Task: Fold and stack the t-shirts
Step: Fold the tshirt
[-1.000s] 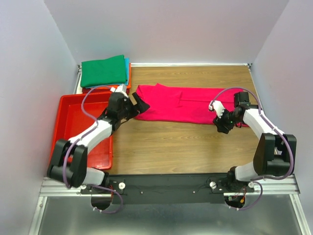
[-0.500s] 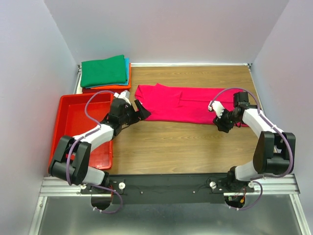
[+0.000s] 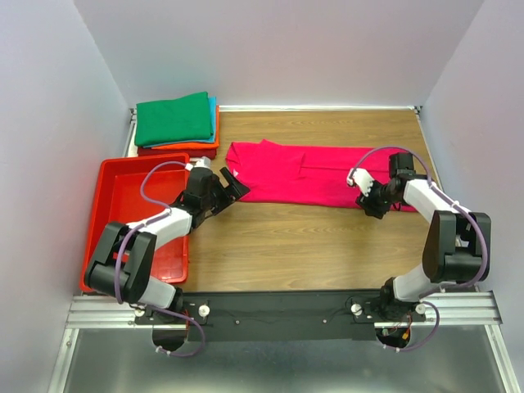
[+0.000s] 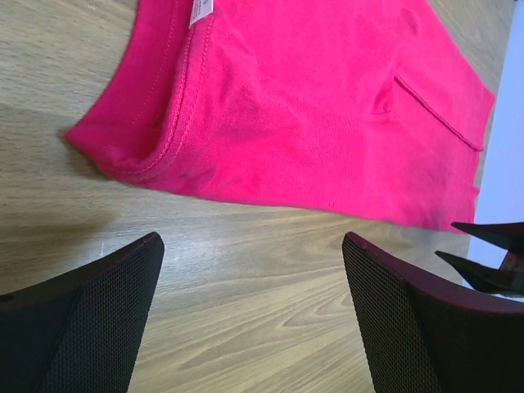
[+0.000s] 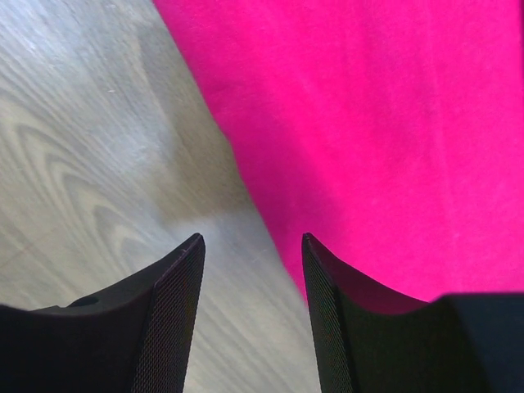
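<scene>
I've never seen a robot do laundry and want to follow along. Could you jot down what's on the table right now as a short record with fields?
spread shirt: magenta-pink t-shirt, lying flat as a long band on the wooden table
folded stack: far left corner; green on top, teal-blue, orange and dark red beneath
red tray: left side, nearer than the stack
left gripper: open, just off the shirt's left end, holding nothing
right gripper: open, over the shirt's near right edge, holding nothing

No legible text anywhere; white tag (image 4: 201,10) on magenta t-shirt (image 4: 311,106), print too small to read.
</scene>
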Controlling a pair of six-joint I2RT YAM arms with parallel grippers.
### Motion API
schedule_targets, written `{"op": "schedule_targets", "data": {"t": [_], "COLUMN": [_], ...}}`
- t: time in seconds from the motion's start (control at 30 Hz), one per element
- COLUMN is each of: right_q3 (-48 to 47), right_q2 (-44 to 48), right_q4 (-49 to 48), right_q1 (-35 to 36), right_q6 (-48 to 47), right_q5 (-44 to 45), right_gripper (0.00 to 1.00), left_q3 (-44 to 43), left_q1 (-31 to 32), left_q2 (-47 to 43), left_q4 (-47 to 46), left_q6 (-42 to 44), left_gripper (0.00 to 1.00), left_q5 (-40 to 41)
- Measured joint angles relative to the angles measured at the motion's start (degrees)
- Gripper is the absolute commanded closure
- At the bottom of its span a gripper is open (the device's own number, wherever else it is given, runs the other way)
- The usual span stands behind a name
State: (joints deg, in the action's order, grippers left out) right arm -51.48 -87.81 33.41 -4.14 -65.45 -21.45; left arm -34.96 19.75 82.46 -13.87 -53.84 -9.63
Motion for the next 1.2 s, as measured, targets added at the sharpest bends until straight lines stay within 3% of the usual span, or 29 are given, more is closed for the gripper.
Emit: {"op": "schedule_targets", "data": {"t": [0.17, 0.3, 0.37, 0.4, 0.5, 0.67, 0.8, 0.83, 0.87, 0.9, 1.0, 1.1, 1.2], "right_q3": [-0.57, -2.49, -2.51, -2.49, -2.27, 1.25, 9.27, 10.91, 12.79, 14.05, 15.02, 10.54, 0.2], "right_q2": [-3.32, -6.4, -6.75, -6.78, -6.97, -4.35, 4.46, 6.86, 9.35, 11.39, 15.98, 16.83, 11.28], "right_q4": [-1.7, -2.99, -3.41, -3.54, -3.85, -6.12, -3.43, -1.97, -0.11, 1.49, 5.64, 8.28, 9.01], "right_q1": [0.02, 0.02, 0.02, 0.02, 0.15, 0.46, 0.44, 0.44, 0.44, 0.44, 0.44, 0.44, 0.44], "right_q6": [-2.6, -3.3, -3.78, -4.15, -4.33, -5.95, -8.79, -9.29, -9.73, -10.01, -8.87, -4.52, 2.67], "right_q5": [0.22, 0.74, 0.87, 1.18, 2.27, 4.57, 9.68, 10.78, 12.04, 12.87, 14.14, 12.15, 5.64], "right_gripper": [0.5, 0.59, 0.69, 0.8, 0.99, 1.0, 0.99, 0.93, 0.79, 0.54, 0.27, 0.23, 0.23], "left_q3": [0.35, 0.7, 0.63, 0.52, -0.55, -2.38, -3.56, -3.98, -4.39, -4.79, -6.43, -8.17, -8.87], "left_q1": [-0.02, -1.03, -3.1, -4.59, -9.86, -13.9, -14.19, -14.23, -14.23, -14.29, -14.38, -14.38, -14.38], "left_q2": [-3.72, -15.54, -21.31, -22.97, -24.46, -23.41, -23.37, -23.32, -23.28, -23.21, -22.86, -22.88, -23.61], "left_q4": [0.94, 0.79, -0.46, -0.79, -0.92, 2.32, 4.07, 4.35, 4.66, 4.96, 5.99, 7.17, 7.78], "left_q6": [1.9, 5.9, 7.63, 8.57, 11.93, 17.49, 21.14, 22.4, 23.52, 24.52, 28.63, 33.57, 37.09], "left_gripper": [0.05, 0.02, 0.02, 0.02, 0.02, 0.06, 0.1, 0.11, 0.12, 0.13, 0.15, 0.15, 0.15], "left_q5": [0.66, 2.36, 3.19, 3.26, 2.19, -1.14, -3.91, -4.9, -5.75, -6.4, -9.6, -11.69, -11.85]}}
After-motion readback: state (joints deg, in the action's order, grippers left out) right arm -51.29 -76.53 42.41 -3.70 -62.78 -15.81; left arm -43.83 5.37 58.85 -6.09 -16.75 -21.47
